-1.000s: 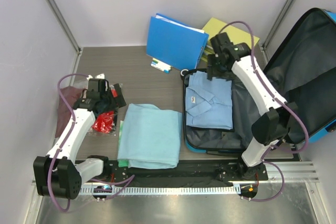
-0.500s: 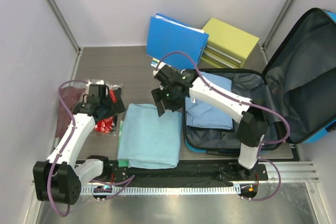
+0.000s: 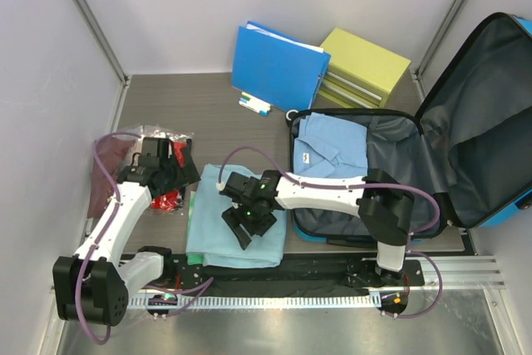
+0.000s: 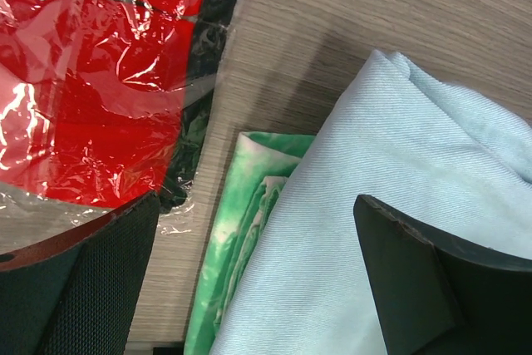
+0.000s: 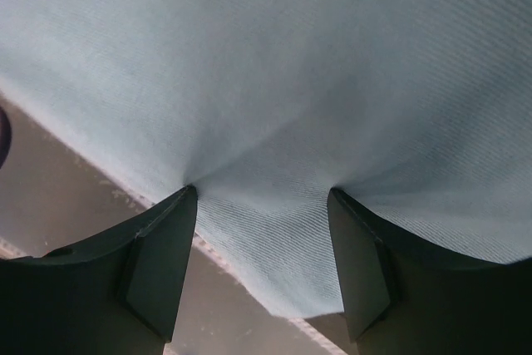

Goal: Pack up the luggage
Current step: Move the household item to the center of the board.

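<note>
Grey wood-grain tabletop (image 3: 208, 114) carries everything, with pale walls around it. At your far left lies a red packet (image 4: 91, 97) in crinkled film. Your left pincer (image 4: 253, 214) hovers just right of it with its fingers spread, holding nothing, over the seam where a green cloth (image 4: 224, 272) peeks from under the towel (image 3: 212, 222). That towel is pale blue, folded and soft. Your right pincer (image 5: 258, 197) is pressed into its near edge, jaws apart, and the fabric puckers at each fingertip; it has not clamped yet.

To the right, the luggage (image 3: 478, 114) sits at the tabletop's right side. Its base lies flat and its lid stands open against the right wall. A blue shirt (image 3: 328, 151) lies folded in the base's left part, and grey lining shows beside it.

Expect the luggage to be stiff and bulky. The shell looks slick, and it may shift if you push it. For closing, the lid's free rim is probably your best hold. The towel will likely sag, so pinch through several layers.
</note>
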Controlling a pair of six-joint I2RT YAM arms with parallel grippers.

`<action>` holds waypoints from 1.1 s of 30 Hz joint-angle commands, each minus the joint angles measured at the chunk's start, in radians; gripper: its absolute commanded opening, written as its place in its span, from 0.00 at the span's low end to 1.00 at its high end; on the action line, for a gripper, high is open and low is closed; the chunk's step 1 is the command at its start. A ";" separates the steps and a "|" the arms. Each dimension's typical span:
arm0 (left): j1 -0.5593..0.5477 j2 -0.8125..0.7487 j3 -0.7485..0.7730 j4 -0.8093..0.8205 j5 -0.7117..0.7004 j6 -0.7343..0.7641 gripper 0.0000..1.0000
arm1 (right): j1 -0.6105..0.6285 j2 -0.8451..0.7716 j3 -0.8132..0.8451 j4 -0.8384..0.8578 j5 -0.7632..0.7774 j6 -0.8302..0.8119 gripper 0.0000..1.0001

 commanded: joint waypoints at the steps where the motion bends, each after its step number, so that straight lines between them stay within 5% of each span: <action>1: -0.003 -0.009 0.003 0.009 0.045 -0.010 1.00 | 0.002 0.072 -0.069 0.144 0.090 0.098 0.69; 13: -0.003 -0.015 0.005 0.008 0.054 -0.027 1.00 | -0.225 0.316 0.127 0.181 0.213 0.059 0.69; 23: -0.003 0.043 -0.009 -0.011 0.061 -0.085 1.00 | -0.295 0.462 0.369 0.126 0.289 -0.028 0.69; 33: -0.016 0.225 -0.112 0.179 0.227 -0.214 0.75 | -0.315 0.459 0.380 0.109 0.312 -0.025 0.69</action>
